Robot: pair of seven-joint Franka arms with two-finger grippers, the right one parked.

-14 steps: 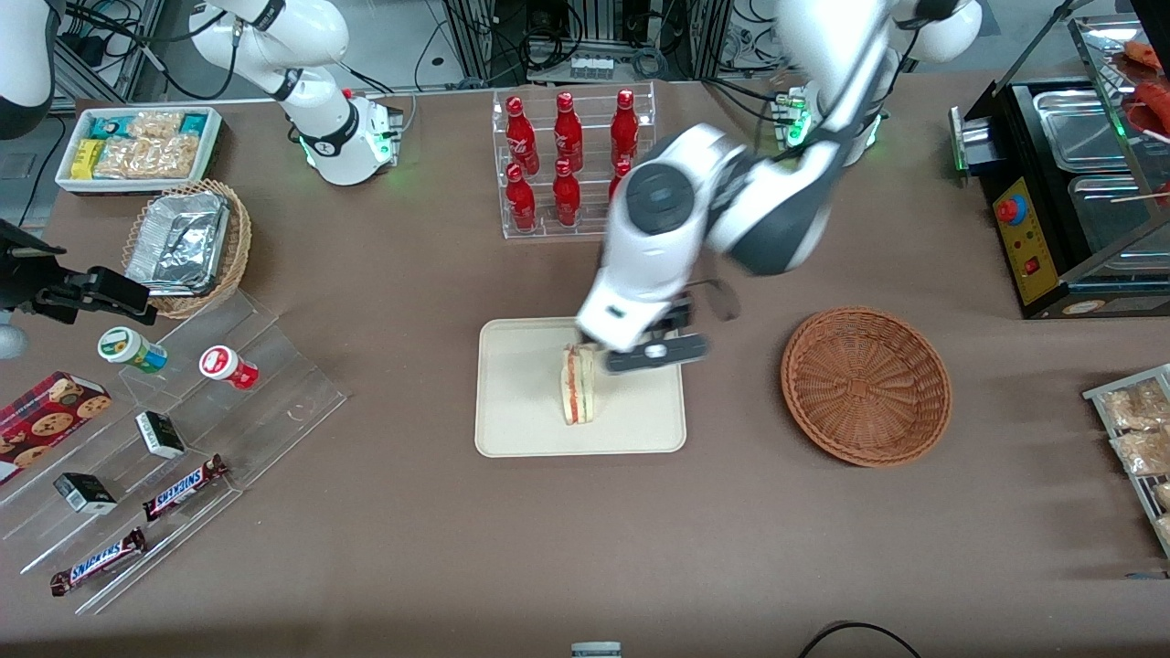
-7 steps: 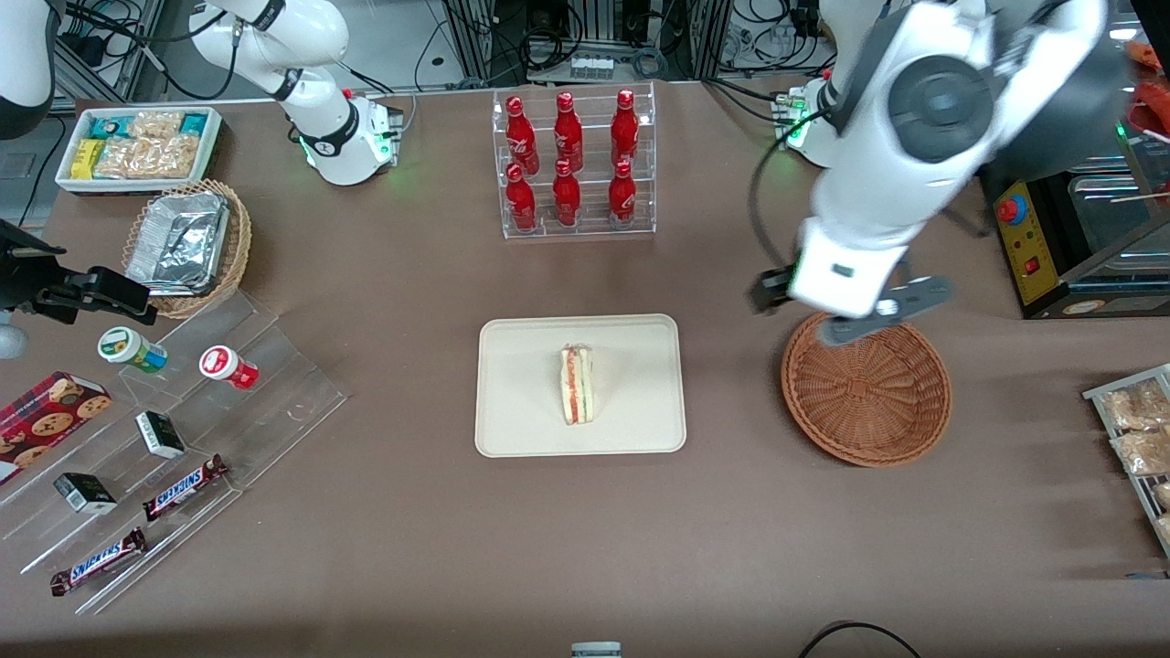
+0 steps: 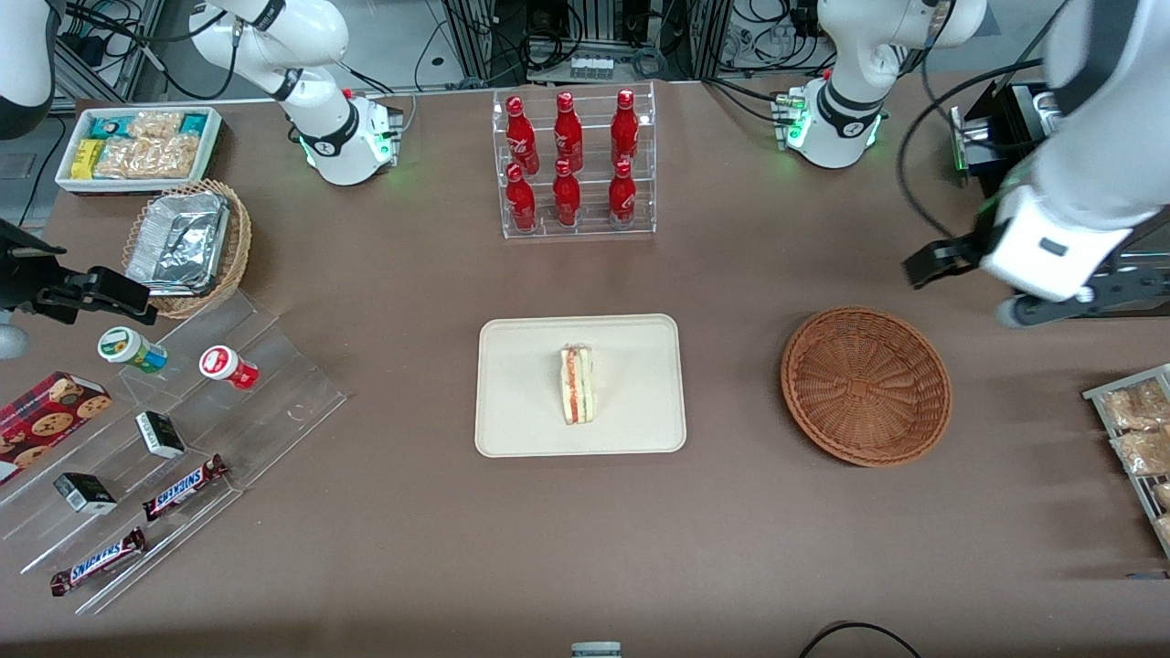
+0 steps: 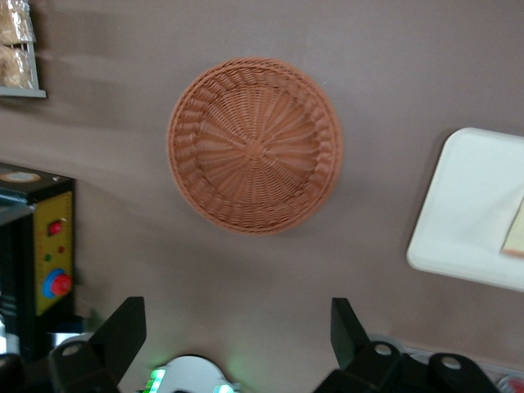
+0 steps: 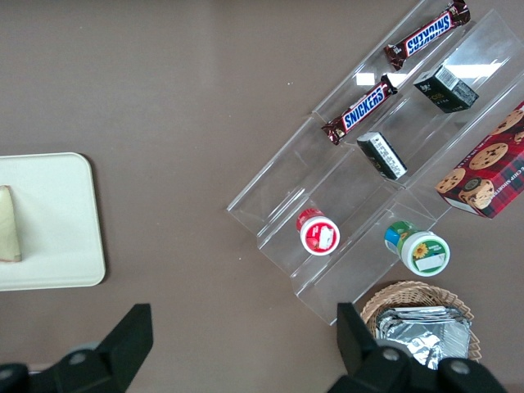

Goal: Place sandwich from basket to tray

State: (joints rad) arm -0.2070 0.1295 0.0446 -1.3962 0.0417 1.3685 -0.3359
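Now the gripper [image 3: 1010, 285] has swung clear with jaws apart and empty; sandwich [image 3: 578, 384] sits on tray [image 3: 521, 429], basket [image 3: 866, 386] bare.

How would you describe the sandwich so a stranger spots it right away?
Find the cream tray nearer the camera than the rack of red bottles. The sandwich stands on it: a white wedge with red and green filling, the only food there. The claw hangs open above the table, nearer the working arm's end than the basket.

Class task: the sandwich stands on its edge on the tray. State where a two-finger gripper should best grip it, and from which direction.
Probably from above: fingers on the two flat bread faces of the sandwich, which stands upright on the tray, filling edge up. The open gripper hangs empty near the basket.
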